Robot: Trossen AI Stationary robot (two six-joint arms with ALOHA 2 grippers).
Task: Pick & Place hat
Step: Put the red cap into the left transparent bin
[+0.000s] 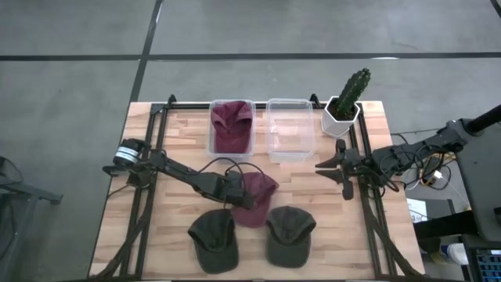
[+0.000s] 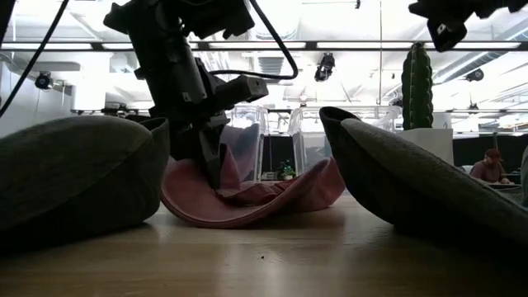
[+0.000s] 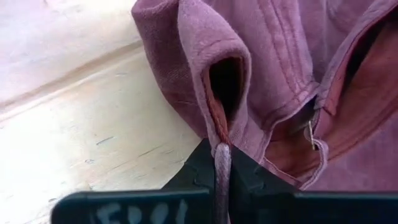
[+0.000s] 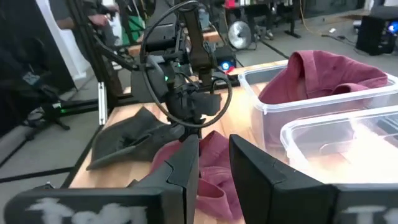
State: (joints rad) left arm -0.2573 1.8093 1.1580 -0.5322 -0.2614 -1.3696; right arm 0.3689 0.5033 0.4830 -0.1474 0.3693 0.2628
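Near the middle of the wooden table point(image 1: 172, 141), my left gripper point(image 1: 240, 200) has its two fingers pressed together on a fold of the maroon cap point(image 1: 257, 196), pinching the fabric edge between the pads. That cap lies on the tabletop, touching the two dark green caps, the left one point(image 1: 213, 240) and the right one point(image 1: 288, 233), that sit nearer the front edge. My wrist camera shows the maroon cap's stitched seams and a small metal buckle point(image 3: 313, 138); I can read no brand on it. White lettering runs along my finger mount, too blurred to make out. Farther back, a second maroon cap point(image 1: 231, 125) fills one clear plastic bin point(image 1: 212, 145), beside another clear bin point(image 1: 291, 129) and a potted cactus point(image 1: 347, 100). My right gripper point(image 1: 325, 166) hovers near the table's right side with its fingers spread apart.
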